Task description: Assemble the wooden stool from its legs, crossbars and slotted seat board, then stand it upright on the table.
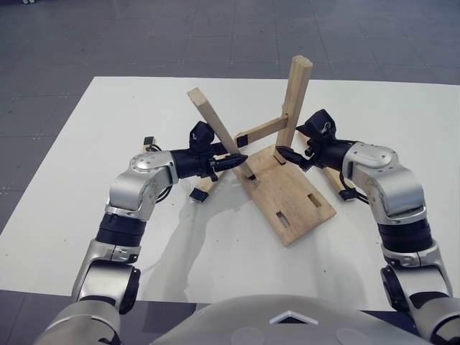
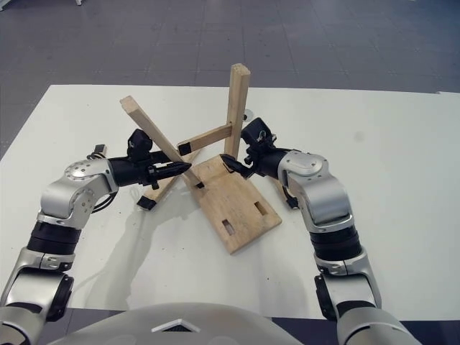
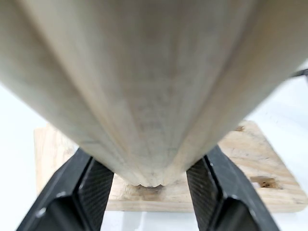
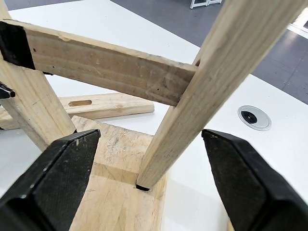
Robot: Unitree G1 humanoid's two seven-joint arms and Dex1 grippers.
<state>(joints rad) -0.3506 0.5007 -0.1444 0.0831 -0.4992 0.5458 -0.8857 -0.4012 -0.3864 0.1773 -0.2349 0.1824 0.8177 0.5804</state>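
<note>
Centre of the head views: slotted seat board (image 1: 295, 201) flat on the white table (image 1: 108, 129), with two legs standing in its far slots. Tilted leg (image 1: 212, 118) leaning to the upper left, upright leg (image 1: 296, 93) rising to the top of frame, crossbar (image 1: 264, 129) bridging them. Two empty slots (image 1: 284, 218) toward the board's near end.

Left gripper (image 1: 236, 161) clamped low on the tilted leg. Right gripper (image 1: 282, 154) spread wide around the upright leg's base, not touching it.

Judged light, rigid and dry, so secure between ribbed pads. Joints probably loose, so best held low on a leg, close to its slot.

From the right wrist view: upright leg's foot seated in its slot, crossbar end socketed into that leg, and a loose slotted piece (image 4: 106, 105) lying beyond. From the left wrist view: fingers (image 3: 94, 192) flanking the tilted leg. From the head views: the frame's overall lean.
</note>
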